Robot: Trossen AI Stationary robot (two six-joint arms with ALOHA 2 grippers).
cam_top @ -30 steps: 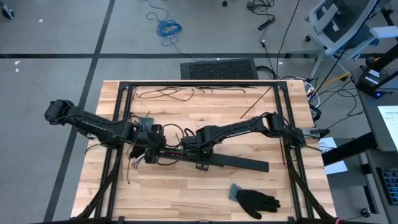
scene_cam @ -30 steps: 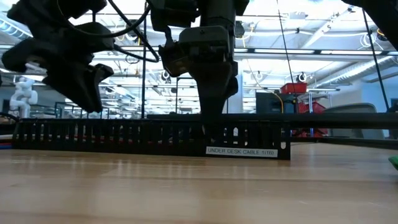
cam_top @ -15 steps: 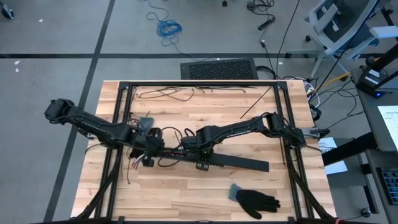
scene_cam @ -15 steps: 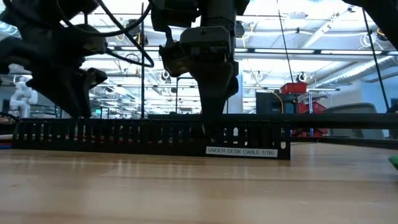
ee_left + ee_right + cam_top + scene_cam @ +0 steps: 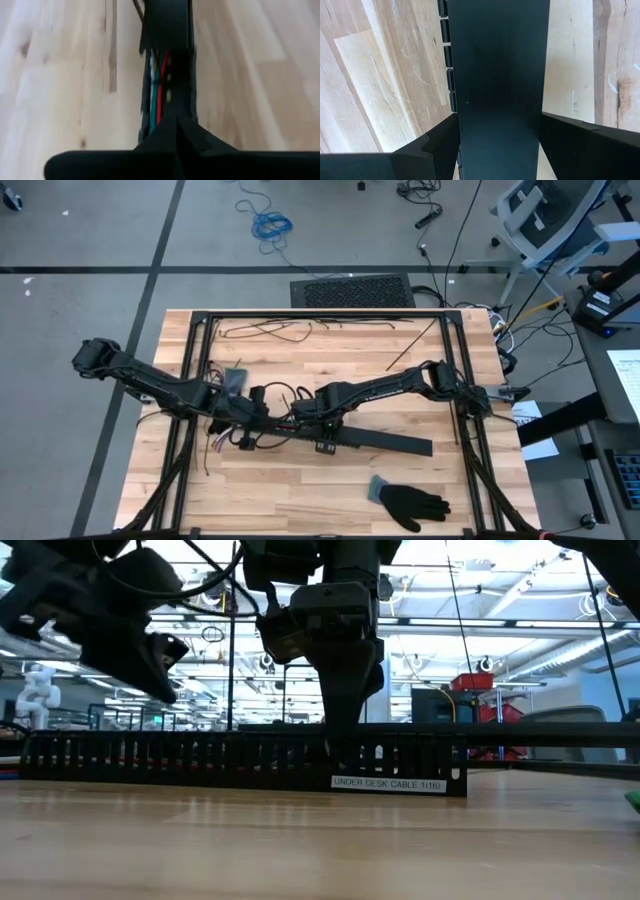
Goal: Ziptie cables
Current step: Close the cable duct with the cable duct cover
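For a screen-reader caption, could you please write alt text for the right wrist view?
The right gripper straddles a long black slotted plastic cable tray, one dark finger pressed against each side of it. The tray runs away from the camera across the pale wooden tabletop, with a row of slots showing along one edge.

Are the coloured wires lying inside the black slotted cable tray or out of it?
Inside: the coloured wires run between the black slotted tray's walls.

The wooden worktop (image 5: 300, 490) carried a black slotted strip (image 5: 385, 442), a black glove (image 5: 412, 502) near its front edge, and thin black strands (image 5: 270, 331) at the back.
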